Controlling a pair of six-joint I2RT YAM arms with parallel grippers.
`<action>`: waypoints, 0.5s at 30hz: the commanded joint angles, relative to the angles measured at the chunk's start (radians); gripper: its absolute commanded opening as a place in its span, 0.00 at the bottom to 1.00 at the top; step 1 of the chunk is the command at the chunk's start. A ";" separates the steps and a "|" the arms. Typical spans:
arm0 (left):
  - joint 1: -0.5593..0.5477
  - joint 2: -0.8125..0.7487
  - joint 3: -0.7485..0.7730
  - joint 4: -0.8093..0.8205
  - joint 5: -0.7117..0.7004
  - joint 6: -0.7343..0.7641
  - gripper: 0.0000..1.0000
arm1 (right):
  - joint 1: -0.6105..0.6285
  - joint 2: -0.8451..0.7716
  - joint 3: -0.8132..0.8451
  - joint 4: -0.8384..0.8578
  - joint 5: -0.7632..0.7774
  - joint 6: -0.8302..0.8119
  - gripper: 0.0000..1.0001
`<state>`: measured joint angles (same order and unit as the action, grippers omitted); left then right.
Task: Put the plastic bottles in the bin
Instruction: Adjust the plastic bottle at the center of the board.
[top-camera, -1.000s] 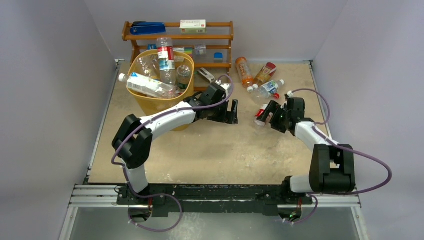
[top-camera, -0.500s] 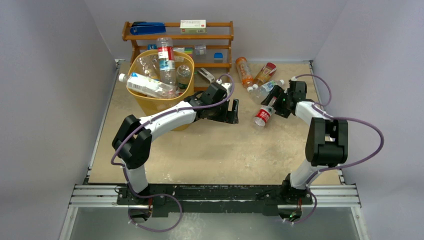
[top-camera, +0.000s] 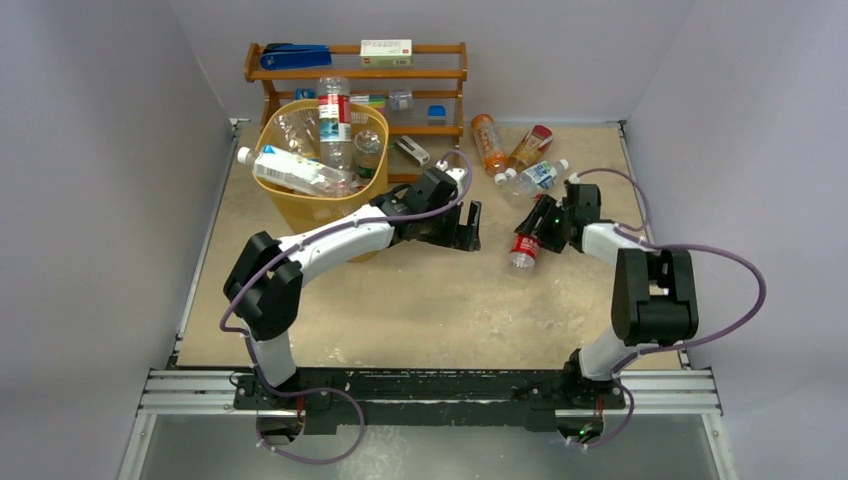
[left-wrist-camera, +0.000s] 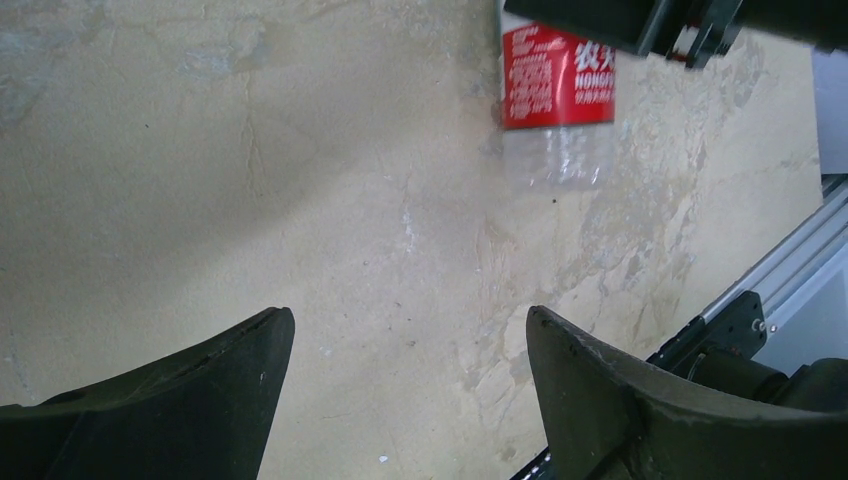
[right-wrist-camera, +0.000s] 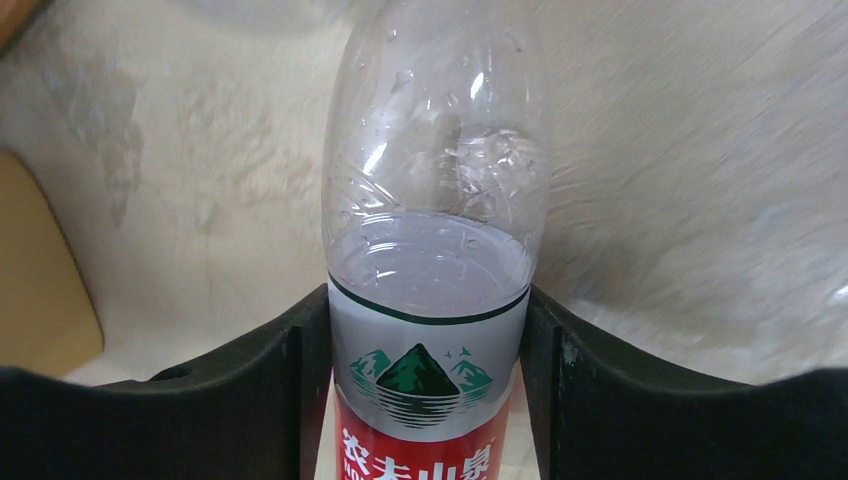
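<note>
A: Pinching the bottle (right-wrist-camera: 430, 200) at its label with the right gripper (right-wrist-camera: 425, 300), jaws snug either side. Could slip or swing: slick plastic, clear end sticking out free.

B: Reaching far forward on the right, wrist tipped down, well apart from the bin (top-camera: 295, 210) at back left. Piled high in there; might bounce out.

A: Wide and empty on the left gripper (left-wrist-camera: 407, 320), hovering low between bottle and bin.

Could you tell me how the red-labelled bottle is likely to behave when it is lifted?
The bottle looks empty and thin-walled, so probably light and liable to dent under the right gripper. Round and smooth, it may slip or roll.
</note>
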<state>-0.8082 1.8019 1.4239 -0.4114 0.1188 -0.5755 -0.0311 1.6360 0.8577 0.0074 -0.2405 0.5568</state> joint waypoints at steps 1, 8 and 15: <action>-0.015 -0.042 0.020 0.060 -0.002 -0.029 0.86 | 0.080 -0.115 -0.086 0.059 -0.037 0.047 0.61; -0.020 -0.050 -0.026 0.119 0.011 -0.089 0.87 | 0.256 -0.258 -0.206 0.102 -0.049 0.170 0.61; -0.021 -0.063 -0.083 0.149 -0.018 -0.143 0.87 | 0.321 -0.361 -0.199 0.027 -0.016 0.197 0.99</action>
<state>-0.8253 1.7901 1.3594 -0.3279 0.1188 -0.6693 0.2882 1.3396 0.6327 0.0547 -0.2783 0.7284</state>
